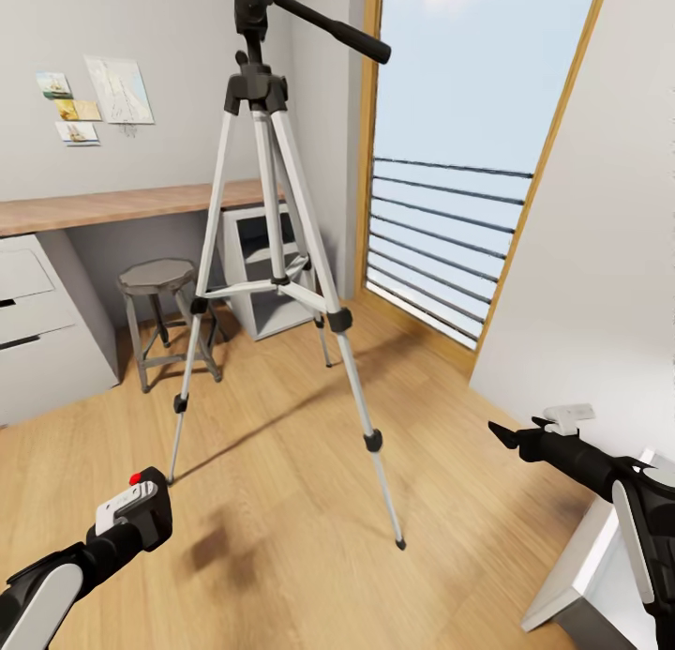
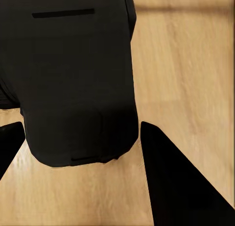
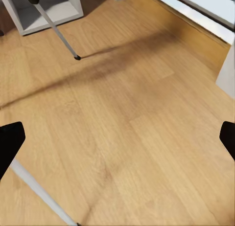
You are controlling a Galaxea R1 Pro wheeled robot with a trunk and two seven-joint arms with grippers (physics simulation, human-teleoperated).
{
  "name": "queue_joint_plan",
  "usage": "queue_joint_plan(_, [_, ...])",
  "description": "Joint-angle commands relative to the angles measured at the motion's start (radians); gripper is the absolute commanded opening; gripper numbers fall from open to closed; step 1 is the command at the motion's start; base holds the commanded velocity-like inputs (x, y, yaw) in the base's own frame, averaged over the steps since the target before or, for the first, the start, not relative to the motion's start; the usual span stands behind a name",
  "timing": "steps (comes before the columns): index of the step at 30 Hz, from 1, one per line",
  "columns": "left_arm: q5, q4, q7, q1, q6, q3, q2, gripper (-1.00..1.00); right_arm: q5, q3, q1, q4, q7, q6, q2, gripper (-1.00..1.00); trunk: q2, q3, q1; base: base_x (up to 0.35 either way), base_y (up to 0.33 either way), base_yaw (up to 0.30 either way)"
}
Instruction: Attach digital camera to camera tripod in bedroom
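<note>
The tripod [image 1: 281,256] stands on the floor [image 1: 281,462] in front of the desk [image 1: 122,204], beside a stool [image 1: 159,279]. The left gripper [image 1: 141,509] pinches the camera [image 2: 73,79] low over the floor; the right gripper [image 1: 502,434] is spread, holding nothing.

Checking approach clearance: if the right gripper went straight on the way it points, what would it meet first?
Likely the bare plank floor; the open right gripper looks down at it, tripod legs off to the sides. Depth unclear.
</note>
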Motion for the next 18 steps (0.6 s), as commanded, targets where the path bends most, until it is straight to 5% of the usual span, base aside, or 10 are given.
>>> queue_joint_plan(1, [0.007, -0.001, 0.007, -0.001, 0.004, 0.0, 0.0, -1.0, 0.006, -0.001, -0.001, -0.001, 0.008, 0.005, 0.0, 1.0, 0.0, 0.003, -0.001, 0.0, 0.0, 0.0])
queue_joint_plan(18, [0.01, 0.003, 0.002, 0.0, 0.003, 0.008, 0.001, -1.0, 0.006, 0.002, -0.001, -0.001, 0.009, 0.009, 0.0, 1.0, 0.004, 0.069, -0.008, 0.0, 0.0, 0.0])
